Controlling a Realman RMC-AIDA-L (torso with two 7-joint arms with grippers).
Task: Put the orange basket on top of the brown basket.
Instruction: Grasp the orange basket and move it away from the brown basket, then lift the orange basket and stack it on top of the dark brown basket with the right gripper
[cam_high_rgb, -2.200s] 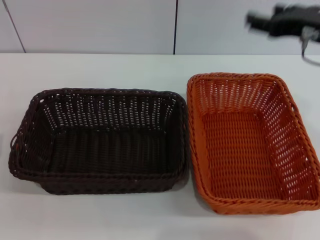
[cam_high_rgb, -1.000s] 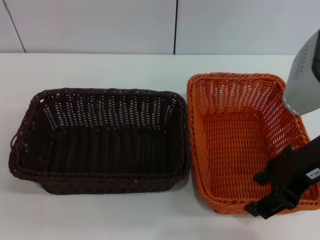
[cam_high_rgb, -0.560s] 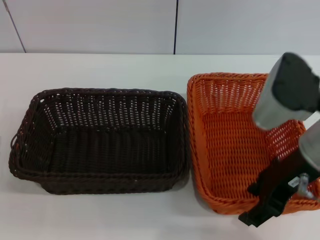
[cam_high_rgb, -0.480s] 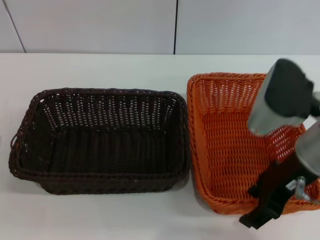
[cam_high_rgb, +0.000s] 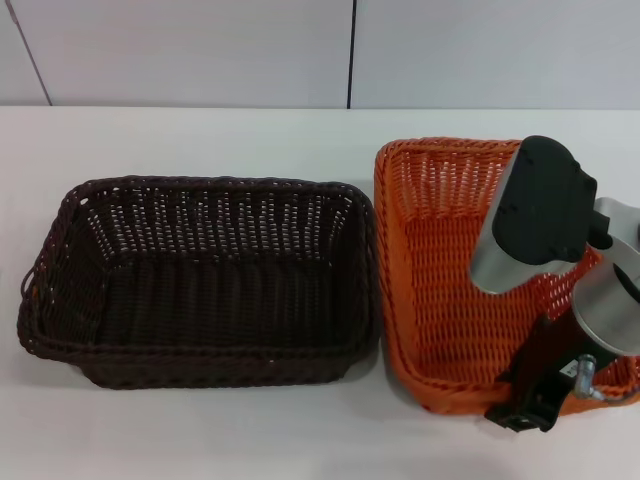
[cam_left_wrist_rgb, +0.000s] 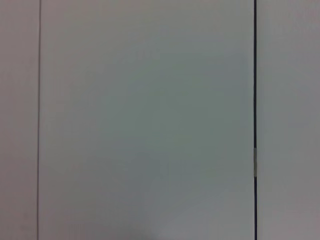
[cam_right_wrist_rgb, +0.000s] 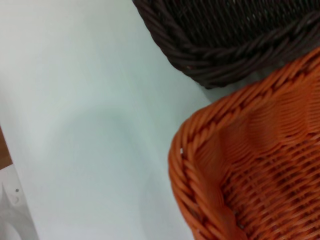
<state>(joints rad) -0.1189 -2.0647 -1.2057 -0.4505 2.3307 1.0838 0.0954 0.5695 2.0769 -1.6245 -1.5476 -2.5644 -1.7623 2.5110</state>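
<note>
Task barely begun: orange basket (cam_high_rgb: 450, 270) sits on table (cam_high_rgb: 200, 135) just right of brown basket (cam_high_rgb: 195, 280), not stacked. Right gripper (cam_high_rgb: 528, 398) at orange basket's near rim, clamped or not: can't tell. Lift and stack still left. Left arm unseen.

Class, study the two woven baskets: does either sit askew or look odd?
No. The bright orange wicker basket sits flat, the right gripper at its near rim. The dark brown wicker basket lies flat.

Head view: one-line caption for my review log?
Right gripper at the orange basket's near rim, brown basket beside it on the white table.
</note>
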